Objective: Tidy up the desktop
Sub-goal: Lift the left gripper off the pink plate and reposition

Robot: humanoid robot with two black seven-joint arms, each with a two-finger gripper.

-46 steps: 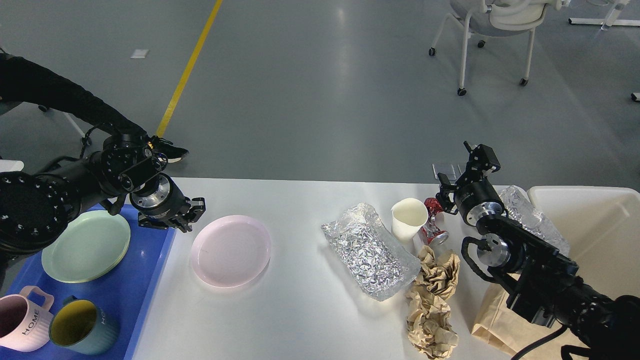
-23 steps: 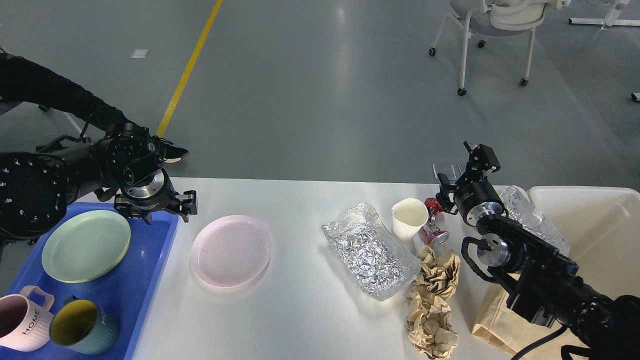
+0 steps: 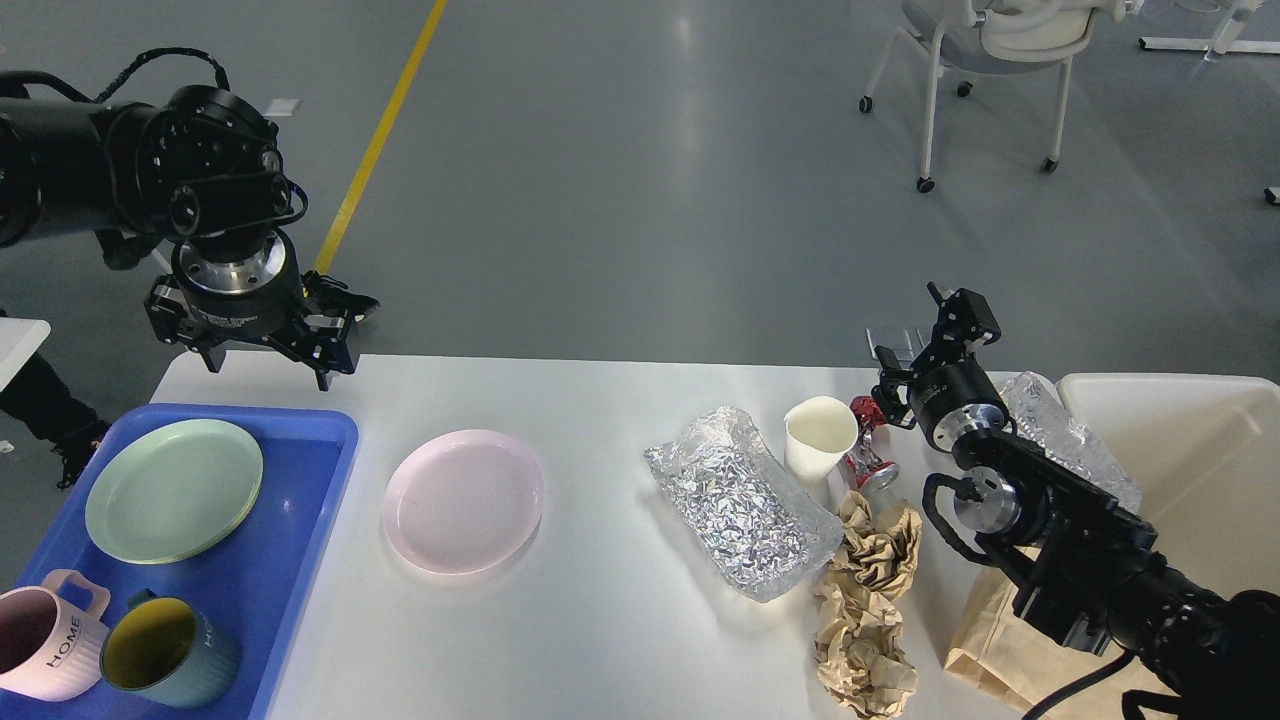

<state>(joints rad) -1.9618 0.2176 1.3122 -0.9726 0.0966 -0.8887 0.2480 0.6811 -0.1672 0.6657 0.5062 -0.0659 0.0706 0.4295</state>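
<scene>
While the pink plate lies on the desktop just right of the blue tray, the left gripper hangs above the desktop's far left corner, fingers spread wide and empty. Far right of the plate, the right gripper is wide open and empty.

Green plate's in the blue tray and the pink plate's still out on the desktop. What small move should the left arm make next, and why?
Probably bring the left pincer down and toward the pink plate. That plate lies alone on the desktop, just right of the blue tray that holds the green plate and two mugs. The left pincer hangs empty above the table's far left corner, closest to it.
</scene>
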